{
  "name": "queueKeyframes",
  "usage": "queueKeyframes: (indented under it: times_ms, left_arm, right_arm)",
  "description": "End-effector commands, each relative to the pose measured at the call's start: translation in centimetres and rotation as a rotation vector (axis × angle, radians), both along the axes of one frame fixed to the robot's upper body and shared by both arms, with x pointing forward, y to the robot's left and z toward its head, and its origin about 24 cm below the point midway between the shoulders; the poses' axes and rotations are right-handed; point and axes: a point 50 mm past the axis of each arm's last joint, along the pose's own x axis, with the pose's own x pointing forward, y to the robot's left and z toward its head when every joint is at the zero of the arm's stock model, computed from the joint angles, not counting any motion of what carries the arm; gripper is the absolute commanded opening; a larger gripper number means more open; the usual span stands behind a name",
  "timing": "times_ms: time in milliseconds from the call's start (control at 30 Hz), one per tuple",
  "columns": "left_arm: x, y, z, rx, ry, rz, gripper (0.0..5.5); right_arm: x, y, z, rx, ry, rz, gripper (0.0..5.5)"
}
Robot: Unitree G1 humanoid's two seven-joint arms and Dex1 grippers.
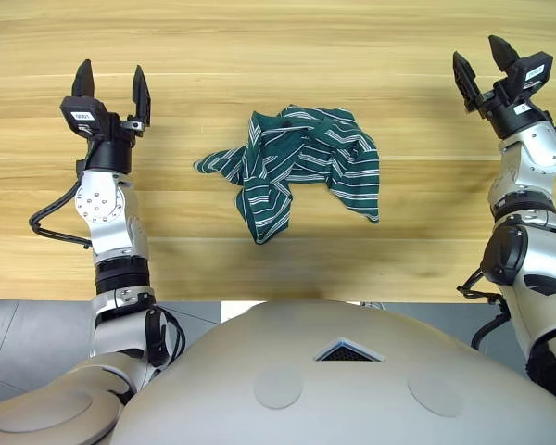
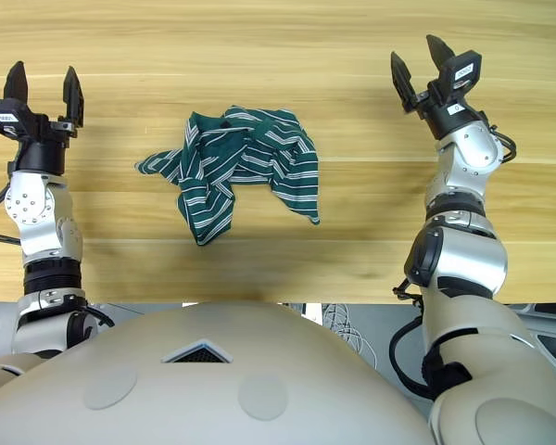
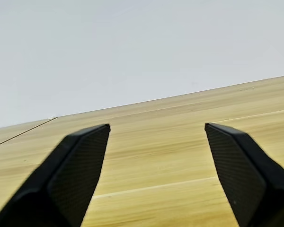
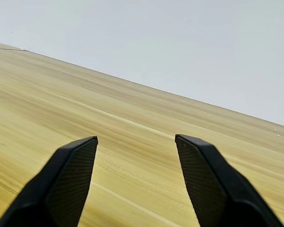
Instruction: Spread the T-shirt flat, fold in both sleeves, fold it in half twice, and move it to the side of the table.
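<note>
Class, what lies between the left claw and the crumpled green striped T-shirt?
Bare light wooden tabletop, nothing else, between the black left claw and the crumpled green white-striped T-shirt; the left eye view shows it.

No text could be read. The white label (image 1: 82, 117) on the left gripper (image 1: 111, 69) and the one on the right gripper (image 1: 477, 51) were too small.

Light wooden table (image 1: 259, 37) with long plank seams, a green white-striped T-shirt (image 1: 301, 162) lay crumpled near its middle, one part trailed toward the robot's left, another hung toward the near edge
</note>
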Motion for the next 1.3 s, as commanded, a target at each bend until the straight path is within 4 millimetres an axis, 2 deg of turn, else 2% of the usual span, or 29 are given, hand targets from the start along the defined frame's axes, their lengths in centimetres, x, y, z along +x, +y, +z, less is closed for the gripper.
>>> queueKeyframes:
  times_ms: [33,1300]
  left_arm:
    - [0.25,-0.04,0.23,-0.012,-0.001,-0.012,3.59]
    - [0.02,-0.12,-0.08,-0.04,0.017,-0.045,3.59]
  right_arm:
    - [0.38,0.28,0.24,0.006,0.006,0.022,3.06]
    - [0.03,0.73,-0.25,0.002,0.04,0.099,3.06]
